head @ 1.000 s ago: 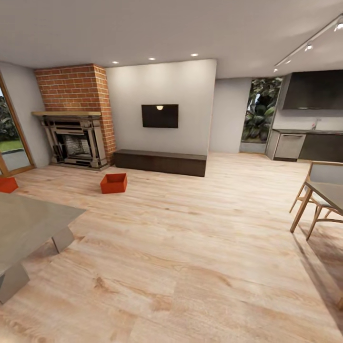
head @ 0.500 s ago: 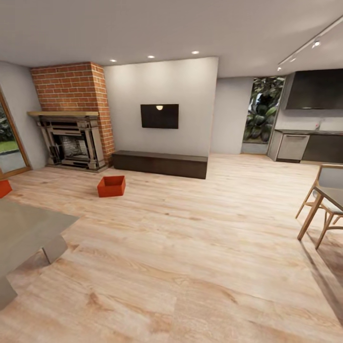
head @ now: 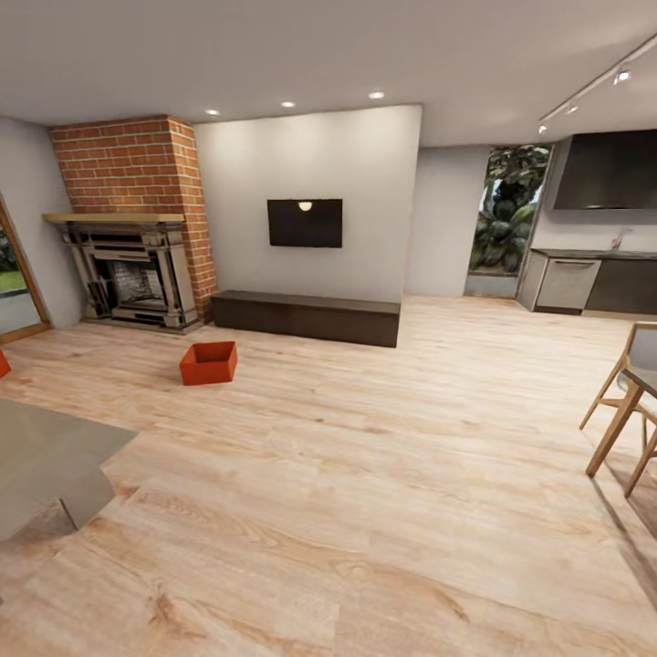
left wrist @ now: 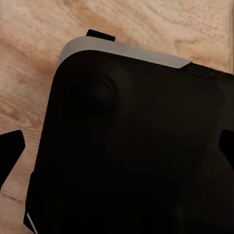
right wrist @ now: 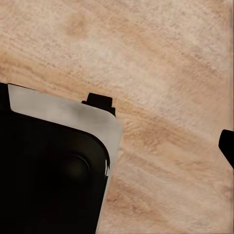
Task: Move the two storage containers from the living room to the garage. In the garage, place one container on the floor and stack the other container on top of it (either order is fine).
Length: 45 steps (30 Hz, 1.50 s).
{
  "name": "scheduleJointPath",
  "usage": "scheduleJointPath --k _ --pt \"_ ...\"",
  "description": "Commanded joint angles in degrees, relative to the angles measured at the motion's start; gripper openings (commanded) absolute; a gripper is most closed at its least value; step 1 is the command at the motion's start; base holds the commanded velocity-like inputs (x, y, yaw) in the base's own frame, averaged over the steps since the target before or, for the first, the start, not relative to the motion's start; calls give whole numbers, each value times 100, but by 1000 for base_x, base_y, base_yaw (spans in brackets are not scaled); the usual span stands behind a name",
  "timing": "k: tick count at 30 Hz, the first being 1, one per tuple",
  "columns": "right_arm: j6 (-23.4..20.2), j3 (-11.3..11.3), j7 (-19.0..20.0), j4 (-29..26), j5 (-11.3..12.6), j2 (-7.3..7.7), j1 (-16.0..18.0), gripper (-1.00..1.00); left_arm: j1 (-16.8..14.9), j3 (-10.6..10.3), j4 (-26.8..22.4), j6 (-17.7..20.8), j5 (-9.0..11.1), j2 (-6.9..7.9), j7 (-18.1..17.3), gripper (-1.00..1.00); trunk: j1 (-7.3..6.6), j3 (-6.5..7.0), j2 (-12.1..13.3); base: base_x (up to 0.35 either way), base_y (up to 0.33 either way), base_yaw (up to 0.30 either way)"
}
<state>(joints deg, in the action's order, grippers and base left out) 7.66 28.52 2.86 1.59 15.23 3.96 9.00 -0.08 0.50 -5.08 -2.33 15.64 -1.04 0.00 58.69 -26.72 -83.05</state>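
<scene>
A living room with a light wood plank floor (head: 365, 474) is seen from the head camera. Going left to right: at nine o'clock, a sliver of a red-orange bin (head: 3, 363) is cut by the picture's edge, beside a wood-framed glass door (head: 16, 283). A grey coffee table (head: 46, 456) is placed at about eight o'clock. A brick fireplace (head: 128, 237) stands at ten o'clock, and the other red-orange bin (head: 208, 362) sits open-topped on the planks just in front of it. A dark low cabinet (head: 306, 317) and a wall television (head: 305, 223) are found near twelve o'clock. A kitchen counter (head: 584, 278) is seen at two o'clock, wooden chairs (head: 625, 411) at three o'clock.

In both wrist views, the robot's dark base (left wrist: 136, 146) is shown over the planks. Whether either tool is open or closed cannot be told.
</scene>
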Motion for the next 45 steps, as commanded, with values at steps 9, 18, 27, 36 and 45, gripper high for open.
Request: scheduleJointPath --k 9,18,27,36,45 --pt "42 40 30 17 59 0 8 100 -1 3 -3 -18 27 -1 0 100 3 -5 -2 324 0 0" --pt "43 39 30 17 59 0 10 100 -1 3 -2 -31 27 -1 0 100 3 -5 -2 324 0 0" --pt "43 40 30 17 59 0 9 100 -1 3 -1 -23 27 -1 0 100 3 -5 -2 324 0 0" --pt "43 43 30 17 59 0 6 100 -1 3 -2 -22 27 -1 0 100 3 -5 -2 324 0 0" --pt "43 40 30 17 59 0 8 100 -1 3 -2 -22 27 -1 0 100 3 -5 -2 324 0 0"
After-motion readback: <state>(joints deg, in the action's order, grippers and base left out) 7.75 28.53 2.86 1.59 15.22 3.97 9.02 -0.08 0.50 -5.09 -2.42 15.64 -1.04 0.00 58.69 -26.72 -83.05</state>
